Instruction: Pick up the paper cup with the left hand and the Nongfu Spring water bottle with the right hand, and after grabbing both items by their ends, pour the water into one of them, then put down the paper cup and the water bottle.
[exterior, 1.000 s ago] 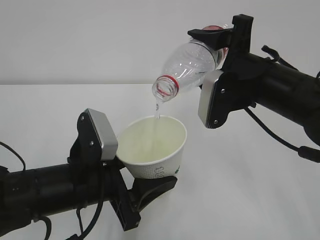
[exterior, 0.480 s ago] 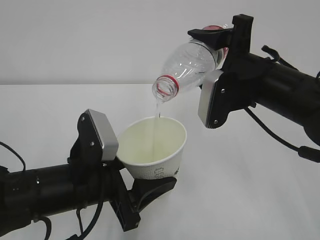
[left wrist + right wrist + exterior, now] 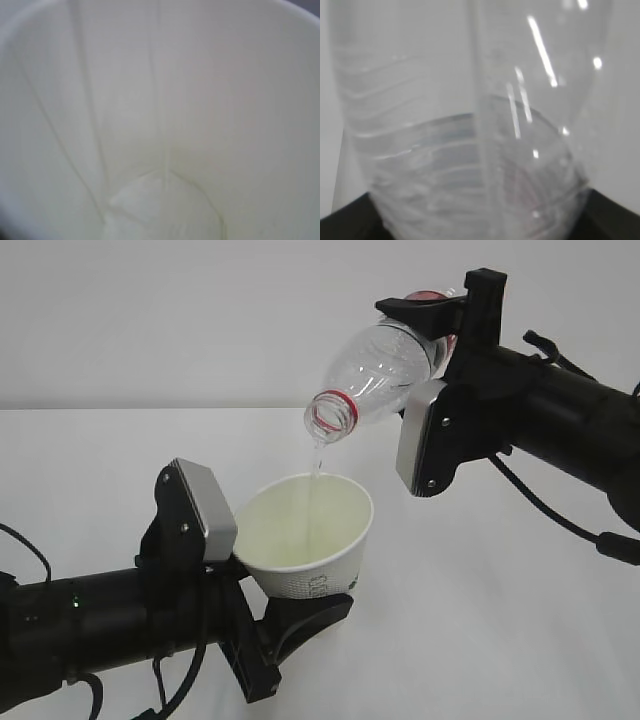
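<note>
Right tool (image 3: 437, 325) gripping tilted bottle (image 3: 375, 368) w/ water (image 3: 314, 462) streaming, left tool (image 3: 262, 612) clamping cup (image 3: 306, 536) below

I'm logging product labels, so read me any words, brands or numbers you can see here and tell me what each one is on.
Paper cup: grey lettering and a small dark green logo low on its side, too small and blurred to read.
Nongfu Spring water bottle: no label text shows; only its red neck ring.
Both grippers: no markings visible.
</note>
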Controlling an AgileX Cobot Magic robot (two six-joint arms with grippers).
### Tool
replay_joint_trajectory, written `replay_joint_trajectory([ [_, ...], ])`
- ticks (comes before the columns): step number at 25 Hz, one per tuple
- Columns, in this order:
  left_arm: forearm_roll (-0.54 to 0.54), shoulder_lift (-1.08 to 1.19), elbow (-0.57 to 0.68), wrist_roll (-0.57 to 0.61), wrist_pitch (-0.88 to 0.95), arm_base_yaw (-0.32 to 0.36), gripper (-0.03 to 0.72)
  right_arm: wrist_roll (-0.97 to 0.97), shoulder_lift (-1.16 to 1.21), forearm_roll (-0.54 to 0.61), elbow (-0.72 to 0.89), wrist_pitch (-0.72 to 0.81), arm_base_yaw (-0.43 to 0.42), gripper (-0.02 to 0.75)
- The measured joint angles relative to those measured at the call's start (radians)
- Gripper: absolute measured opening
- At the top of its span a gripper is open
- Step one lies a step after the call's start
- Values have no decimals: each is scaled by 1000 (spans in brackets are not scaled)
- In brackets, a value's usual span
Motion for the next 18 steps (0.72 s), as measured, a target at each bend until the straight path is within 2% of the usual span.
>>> replay_joint_trajectory([
  [18, 0, 0, 0, 0, 2, 0, 508, 0, 0, -2, 0, 0, 0, 512],
])
